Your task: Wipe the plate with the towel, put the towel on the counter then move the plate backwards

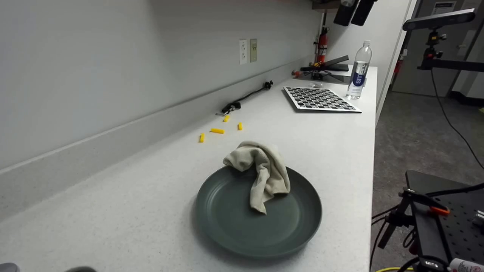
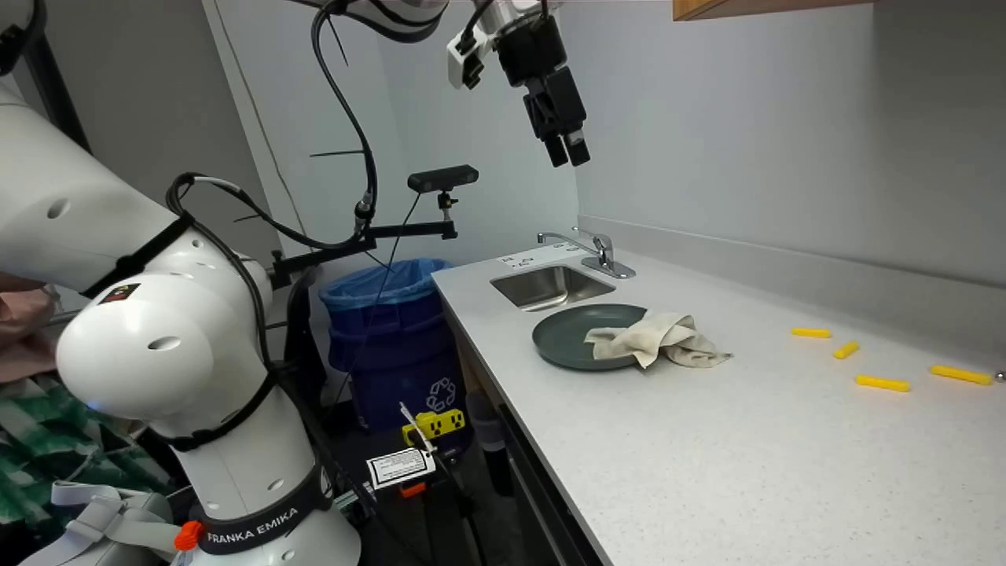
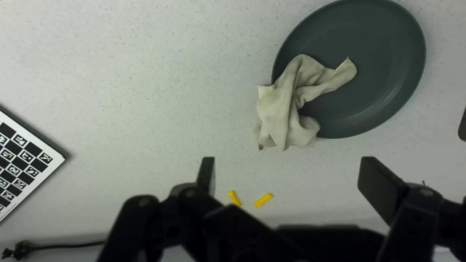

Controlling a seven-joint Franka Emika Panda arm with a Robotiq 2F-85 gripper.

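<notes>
Lying leftmost in the wrist view, checkered board (image 3: 22, 163): resting on the counter (image 3: 145, 91); only one corner visible.
Yellow pieces (image 3: 263, 200): two visible low in the view, on the counter.
Towel (image 3: 278, 105): bunched over the rim of the plate (image 3: 382, 72), partly inside, partly reaching past it to the counter.
Towel long axis: slanting from lower left, off the plate, to upper right, near mid-plate.
Pincer (image 2: 569, 154): in an exterior view, raised well above the counter; in the wrist view, spread wide, gripping nothing.
Towel from pincer: below, toward the top of the wrist view; side to side, within the opening. Probably the controlling relation for a descent; closing direction oblique to the long axis.
Plate: right of most of the towel, flat on the counter, interior largely uncovered. Wiping judged not under way.
</notes>
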